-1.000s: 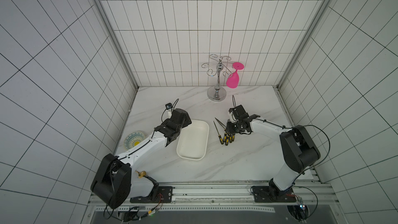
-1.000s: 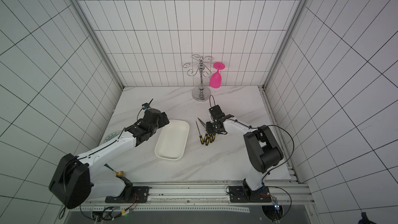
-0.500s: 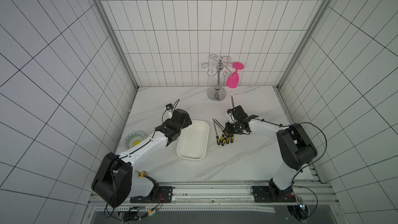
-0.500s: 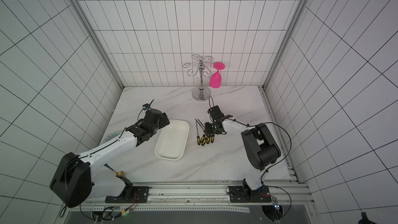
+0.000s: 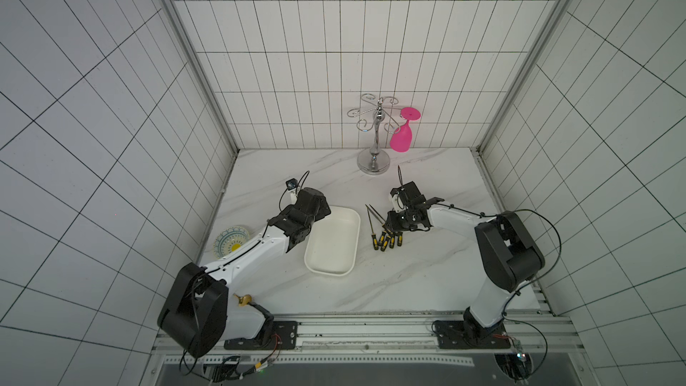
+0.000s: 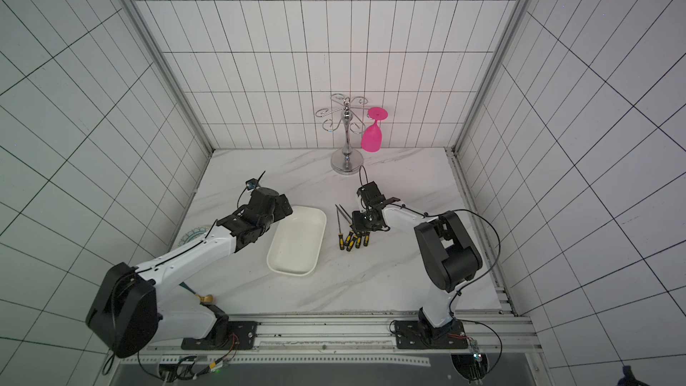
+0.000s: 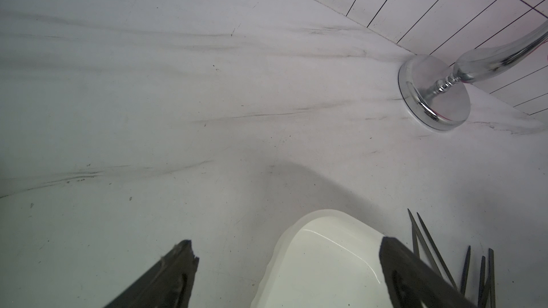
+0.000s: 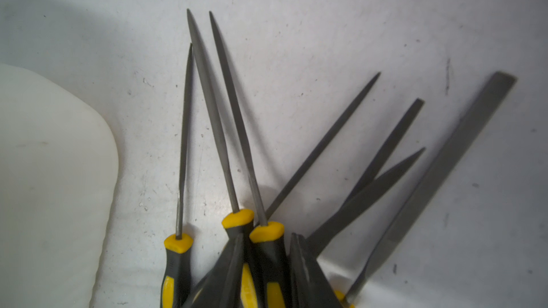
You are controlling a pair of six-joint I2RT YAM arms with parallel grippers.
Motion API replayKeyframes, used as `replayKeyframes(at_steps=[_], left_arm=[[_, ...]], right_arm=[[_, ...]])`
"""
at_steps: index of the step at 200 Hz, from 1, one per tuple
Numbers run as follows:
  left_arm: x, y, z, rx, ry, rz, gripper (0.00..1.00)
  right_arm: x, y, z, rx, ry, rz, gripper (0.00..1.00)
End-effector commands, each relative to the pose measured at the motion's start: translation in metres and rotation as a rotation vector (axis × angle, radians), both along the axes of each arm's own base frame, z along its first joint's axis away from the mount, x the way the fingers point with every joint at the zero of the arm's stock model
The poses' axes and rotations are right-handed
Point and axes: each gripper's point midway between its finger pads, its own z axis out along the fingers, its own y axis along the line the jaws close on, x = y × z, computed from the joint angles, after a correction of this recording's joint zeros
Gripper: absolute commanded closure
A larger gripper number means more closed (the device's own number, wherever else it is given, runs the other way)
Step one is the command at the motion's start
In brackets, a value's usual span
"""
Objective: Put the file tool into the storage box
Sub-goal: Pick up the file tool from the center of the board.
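Files: a fan of yellow-and-black-handled files (image 5: 388, 241) is lying flat on the tabletop (image 5: 408, 284), just right of centre in both top views, handles toward the lower edge, tips spread toward the upper edge.

Storage box: the white storage box (image 5: 345, 271) is sitting just left of the files, apart from them, its long side running roughly along theirs, nothing in it.

Right fingers: the right gripper (image 8: 267, 265) is pressing down over the handles, fingers (image 8: 308, 268) drawn narrow around one handle (image 8: 268, 250) at the lower centre of the right wrist view; whether it is gripped firmly I cannot tell.

Left fingers: the left gripper (image 7: 284, 274) is hovering over the box's far end, fingers (image 7: 397, 265) spread wide, holding nothing.

Nearer arm: the right one, I judge.

Coming move: a short carry leftward, keeping the file lengthwise with the box.
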Motion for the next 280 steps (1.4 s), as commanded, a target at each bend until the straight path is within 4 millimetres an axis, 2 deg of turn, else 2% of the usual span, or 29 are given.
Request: replayKeyframes(at_steps=[1, 19, 31, 43, 49, 55, 63, 87, 113, 130, 153, 170, 216, 239, 280], left_arm=[[0.002, -0.003, 0.004, -0.010, -0.006, 0.004, 0.01], [0.002, -0.004, 0.002, -0.015, 0.000, 0.002, 0.01], [0.002, -0.004, 0.000, -0.017, 0.005, 0.002, 0.01], [0.001, -0.006, 0.000, -0.019, 0.008, -0.001, 0.01], [0.001, -0.005, -0.001, -0.019, 0.009, -0.001, 0.01], [0.001, -0.006, -0.001, -0.020, 0.008, -0.001, 0.01], [0.001, -0.006, -0.001, -0.021, 0.009, -0.001, 0.01], [0.001, -0.006, -0.001, -0.020, 0.009, -0.001, 0.01], [0.000, -0.007, -0.001, -0.022, 0.010, -0.003, 0.01], [0.001, -0.006, 0.000, -0.020, 0.008, -0.002, 0.01], [0.001, -0.006, 0.002, -0.022, 0.003, -0.003, 0.01], [0.003, -0.011, 0.006, -0.027, -0.006, -0.027, 0.01], [0.007, -0.036, 0.020, -0.082, -0.044, -0.134, 0.01], [0.007, -0.054, 0.026, -0.136, -0.059, -0.204, 0.01], [0.006, -0.096, 0.038, -0.269, -0.087, -0.366, 0.01]], right_arm=[[-0.014, -0.034, -0.030, -0.187, 0.078, -0.044, 0.70], [-0.011, -0.042, -0.028, -0.213, 0.066, -0.072, 0.71], [-0.009, -0.046, -0.027, -0.218, 0.063, -0.092, 0.75], [-0.007, -0.051, -0.025, -0.219, 0.062, -0.111, 0.82], [-0.006, -0.052, -0.025, -0.219, 0.059, -0.120, 0.90], [-0.007, -0.054, -0.025, -0.222, 0.060, -0.125, 0.93], [-0.006, -0.055, -0.025, -0.223, 0.062, -0.129, 0.92], [-0.007, -0.053, -0.026, -0.213, 0.070, -0.122, 0.81], [-0.008, -0.050, -0.029, -0.200, 0.086, -0.117, 0.79], [-0.010, -0.049, -0.033, -0.199, 0.101, -0.113, 0.82], [-0.010, -0.046, -0.031, -0.188, 0.100, -0.111, 0.96], [-0.005, -0.042, -0.019, -0.159, 0.068, -0.107, 1.00], [0.005, -0.014, 0.043, 0.044, -0.055, -0.060, 1.00], [0.001, 0.005, 0.068, 0.155, -0.068, -0.009, 1.00], [-0.018, 0.046, 0.100, 0.336, -0.036, 0.127, 1.00]])
